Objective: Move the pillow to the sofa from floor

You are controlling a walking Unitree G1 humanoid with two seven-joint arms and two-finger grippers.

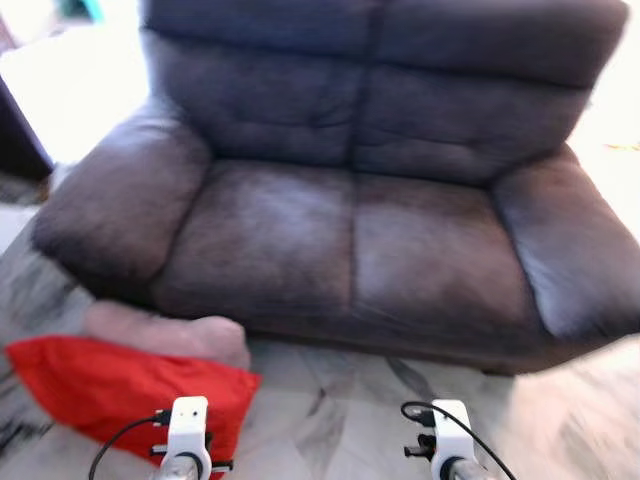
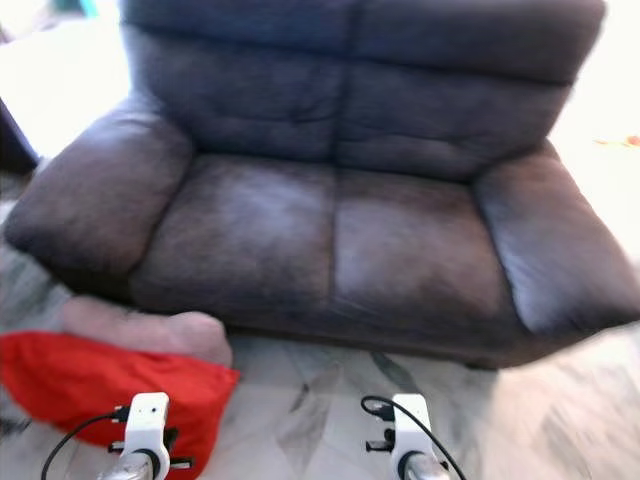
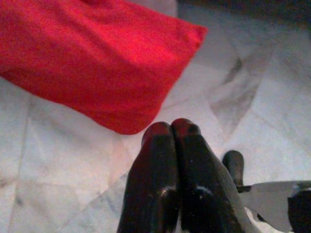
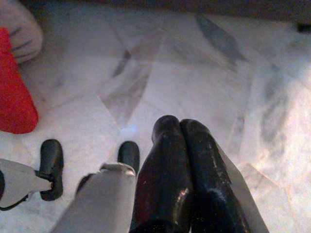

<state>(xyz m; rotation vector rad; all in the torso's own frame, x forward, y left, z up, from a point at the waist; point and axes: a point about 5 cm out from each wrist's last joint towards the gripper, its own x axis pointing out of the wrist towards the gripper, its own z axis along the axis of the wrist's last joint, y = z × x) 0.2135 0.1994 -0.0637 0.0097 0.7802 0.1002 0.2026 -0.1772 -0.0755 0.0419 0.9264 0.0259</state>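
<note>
Here the left gripper (image 3: 171,128) has its two black fingers pressed together, holding nothing, and it hangs above the marble floor (image 1: 350,420) just short of the red pillow (image 3: 92,58). In the left wrist view the pillow's nearest corner lies to the left of the fingertips, close but apart from them. The right gripper (image 4: 179,127) is likewise closed and empty, over bare tile, with the pillow's end (image 4: 14,104) well off toward the robot's left.

From the head camera, the red pillow (image 1: 120,390) rests on the floor at the front left corner of the sofa (image 1: 350,230), just before its left armrest. Its long axis seems to run roughly along the sofa's front edge, tilted a little toward the robot. A pale pinkish cushion (image 1: 165,335) lies beside it, between it and the sofa base; whether the two touch I cannot tell through the blur.

The left arm is plainly the nearer one. I judge the pickup has not begun: the fingers would need to open and reach forward and left onto that near corner.
</note>
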